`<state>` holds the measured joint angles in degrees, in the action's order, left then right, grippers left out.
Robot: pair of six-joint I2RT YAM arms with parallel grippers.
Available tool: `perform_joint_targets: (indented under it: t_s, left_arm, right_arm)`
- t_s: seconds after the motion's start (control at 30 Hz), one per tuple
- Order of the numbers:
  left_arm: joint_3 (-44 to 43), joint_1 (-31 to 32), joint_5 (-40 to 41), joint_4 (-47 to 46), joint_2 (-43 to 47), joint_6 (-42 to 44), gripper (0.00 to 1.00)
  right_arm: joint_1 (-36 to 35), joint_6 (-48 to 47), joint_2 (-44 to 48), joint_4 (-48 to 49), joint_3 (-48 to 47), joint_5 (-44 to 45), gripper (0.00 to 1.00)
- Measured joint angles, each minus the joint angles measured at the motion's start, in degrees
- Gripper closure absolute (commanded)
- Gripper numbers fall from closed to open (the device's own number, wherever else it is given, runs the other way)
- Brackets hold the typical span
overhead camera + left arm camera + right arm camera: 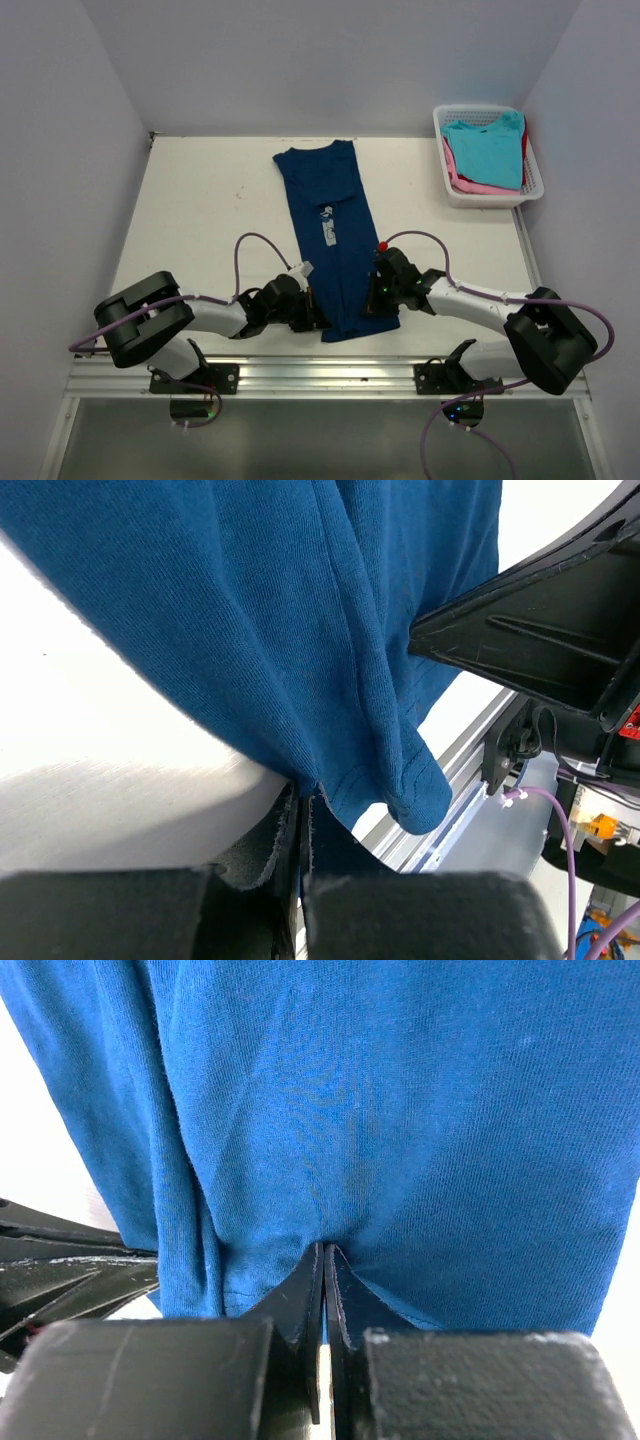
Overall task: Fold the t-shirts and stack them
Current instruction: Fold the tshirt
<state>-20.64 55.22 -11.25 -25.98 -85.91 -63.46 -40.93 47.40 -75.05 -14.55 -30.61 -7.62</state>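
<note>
The navy tee lies as a long narrow strip down the centre of the counter, with its hem at lower centre. The left hand is clamped on the hem's left edge and the right hand near its middle, each pinching cloth. At upper right, a basket holds a turquoise tee over a pink tee.

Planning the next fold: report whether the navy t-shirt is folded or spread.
Partly folded: the navy t-shirt lies as a long narrow strip, no sleeves showing.
</note>
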Motion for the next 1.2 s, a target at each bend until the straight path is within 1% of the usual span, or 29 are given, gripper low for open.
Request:
perform_joint_targets:
  t_s: [0.13, 0.27, 0.4, 0.53, 0.63, 0.8, 1.03, 1.13, 1.17, 1.2]
  left_arm:
    - [0.0, 0.1, 0.9, 2.9, 1.9, 0.5, 1.00]
    - [-0.3, 0.1, 4.4, 13.3, 9.6, 2.5, 1.00]
    - [-2.8, 0.3, 9.5, 25.2, 19.0, 4.6, 1.00]
    - [-5.1, 0.3, 13.7, 33.0, 25.1, 6.0, 1.00]
    - [-5.6, 0.3, 15.5, 36.5, 25.9, 6.5, 1.00]
    - [-5.6, 0.3, 16.5, 41.1, 24.7, 7.1, 1.00]
    - [-5.6, 0.3, 16.9, 44.7, 24.7, 7.1, 1.00]
    - [-5.6, 0.3, 16.9, 46.9, 26.0, 6.9, 1.00]
    - [-5.6, 0.3, 16.8, 47.7, 26.8, 6.8, 1.00]
    - [-5.6, 0.3, 16.6, 48.5, 27.6, 6.5, 1.00]
  right_arm:
    - [-1.2, 0.7, -0.1, 0.3, 0.0, 0.7, 1.00]
    - [-2.9, 1.7, -0.6, 1.2, 0.0, 0.7, 1.00]
    - [-4.9, 3.0, -1.8, 2.5, -0.4, 0.6, 1.00]
    - [-7.9, 4.6, -4.5, 4.6, -1.9, 0.4, 1.00]
    - [-11.3, 5.9, -8.2, 6.1, -4.5, 0.5, 1.00]
    - [-16.4, 7.6, -13.7, 8.3, -8.9, 0.6, 1.00]
    - [-18.3, 7.8, -14.5, 6.5, -10.7, 2.2, 1.00]
    - [-18.3, 7.1, -13.3, 2.8, -11.7, 4.2, 0.94]
    - [-18.3, 6.8, -12.4, 1.1, -12.1, 5.2, 0.85]
    - [-18.3, 6.6, -11.6, -0.2, -12.5, 5.9, 0.79]
